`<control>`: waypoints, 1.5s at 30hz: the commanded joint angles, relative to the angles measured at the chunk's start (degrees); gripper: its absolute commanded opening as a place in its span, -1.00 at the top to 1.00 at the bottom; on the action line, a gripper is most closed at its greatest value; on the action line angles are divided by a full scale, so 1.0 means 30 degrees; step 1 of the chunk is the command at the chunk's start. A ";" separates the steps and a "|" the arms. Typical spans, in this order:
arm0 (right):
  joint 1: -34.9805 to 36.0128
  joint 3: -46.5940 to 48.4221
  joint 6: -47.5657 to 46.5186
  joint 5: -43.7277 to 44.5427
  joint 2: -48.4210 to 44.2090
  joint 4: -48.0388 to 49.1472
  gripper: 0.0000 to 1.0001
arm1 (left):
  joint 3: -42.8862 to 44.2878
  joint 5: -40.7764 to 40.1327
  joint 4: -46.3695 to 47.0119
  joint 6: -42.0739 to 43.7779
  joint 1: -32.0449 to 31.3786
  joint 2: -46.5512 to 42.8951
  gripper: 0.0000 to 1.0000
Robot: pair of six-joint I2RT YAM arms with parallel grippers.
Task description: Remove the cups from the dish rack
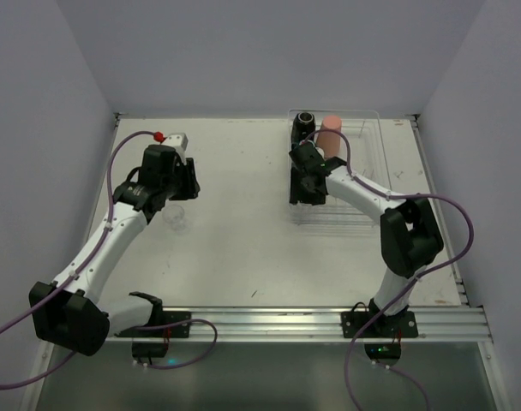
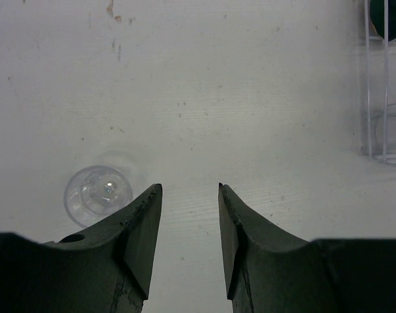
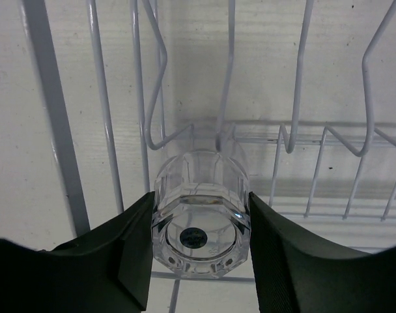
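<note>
Clear cup [image 3: 198,189] is sitting inside the dish rack [image 3: 232,124], low among its wires, and your right hand [image 3: 199,218] is gripping it, a finger pressing each side. You are risking a slip here, since the faceted wall is looking slick. If you lift at a slant, you are likely catching the cup on the rack's bent dividers just beside it, which could twist it loose or drag the light rack along. Your left hand [image 2: 189,195] is hanging open, holding nothing, well left of the rack. A second clear cup [image 2: 97,194] is standing on the bench well below its fingers, too low for a sideways swing at this height to be knocking it over. At the rack's far end the black cup [image 1: 306,119] and salmon tumbler [image 1: 331,135] are standing. The bench [image 1: 243,240] is showing white, matte and lightly scuffed, and plain pale walls [image 1: 243,51] are boxing it in on three sides.
</note>
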 commanded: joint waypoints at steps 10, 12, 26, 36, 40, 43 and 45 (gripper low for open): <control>0.0153 0.0975 0.0255 0.2206 -0.5091 -0.1806 0.96 | 0.0903 0.3918 0.1659 -0.0563 -0.0238 -0.1397 0.09; 0.0153 0.0536 0.0255 0.1858 -0.6820 -0.1691 0.97 | 0.0320 0.6207 0.2860 -0.0944 -0.0238 -0.2099 0.05; -0.1604 -0.5349 0.2361 -1.2726 -1.2186 0.7708 1.00 | -0.7798 1.7557 2.4983 -1.2603 -0.0736 -0.3919 -0.22; -0.2922 -0.9307 0.8245 -2.1543 -1.2158 1.9123 1.00 | -0.7855 1.6445 2.2400 -1.4944 -0.0912 -0.2923 -0.20; -0.2952 -1.0186 0.9716 -2.2811 -1.1660 2.2243 1.00 | -0.8121 1.6151 2.2233 -1.5185 -0.0971 -0.2952 -0.20; -0.2894 -1.0072 0.9572 -2.2870 -1.1543 2.2451 1.00 | -0.8091 1.5917 2.1969 -1.5155 -0.1029 -0.2981 -0.20; -0.2864 -0.9984 0.9513 -2.3076 -1.1309 2.2567 1.00 | -0.7975 1.5771 2.1940 -1.5184 -0.1117 -0.2865 -0.21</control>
